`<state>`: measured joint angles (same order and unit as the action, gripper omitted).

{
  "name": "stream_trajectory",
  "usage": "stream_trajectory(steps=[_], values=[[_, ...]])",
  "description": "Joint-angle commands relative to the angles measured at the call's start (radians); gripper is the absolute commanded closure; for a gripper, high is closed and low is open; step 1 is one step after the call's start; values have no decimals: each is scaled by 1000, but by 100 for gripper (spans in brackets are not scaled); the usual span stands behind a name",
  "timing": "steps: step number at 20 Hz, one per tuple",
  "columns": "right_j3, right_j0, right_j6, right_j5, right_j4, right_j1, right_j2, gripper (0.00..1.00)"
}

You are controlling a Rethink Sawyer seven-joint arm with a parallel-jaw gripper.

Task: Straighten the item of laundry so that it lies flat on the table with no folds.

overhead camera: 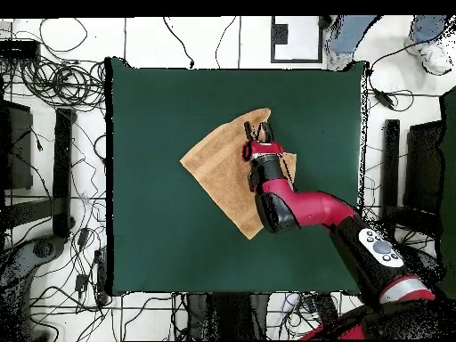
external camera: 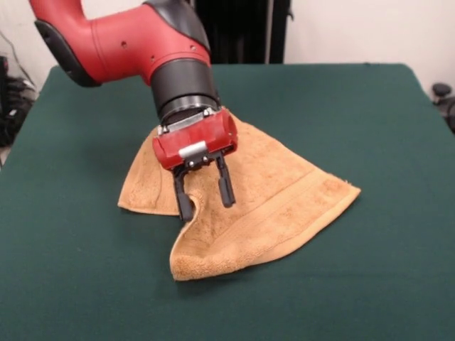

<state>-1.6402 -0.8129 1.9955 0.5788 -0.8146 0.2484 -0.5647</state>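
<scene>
The jaws of the gripper (external camera: 205, 190) hang spread over the folded towel (external camera: 277, 206) mid-table (external camera: 398, 284), pinching nothing, so closing there risks bunching both layers and deepening the fold

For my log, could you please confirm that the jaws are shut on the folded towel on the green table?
Not quite: the front view shows the gripper with its jaws open, set apart above the towel, gripping nothing. The towel is indeed folded, on the green table.
</scene>
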Motion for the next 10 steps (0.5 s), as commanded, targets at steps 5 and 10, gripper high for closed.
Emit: stream_trajectory(steps=[5, 10], values=[[59, -129, 179, -400, -114, -156, -238, 0], [54, -169, 102, -465, -95, -177, -263, 0]])
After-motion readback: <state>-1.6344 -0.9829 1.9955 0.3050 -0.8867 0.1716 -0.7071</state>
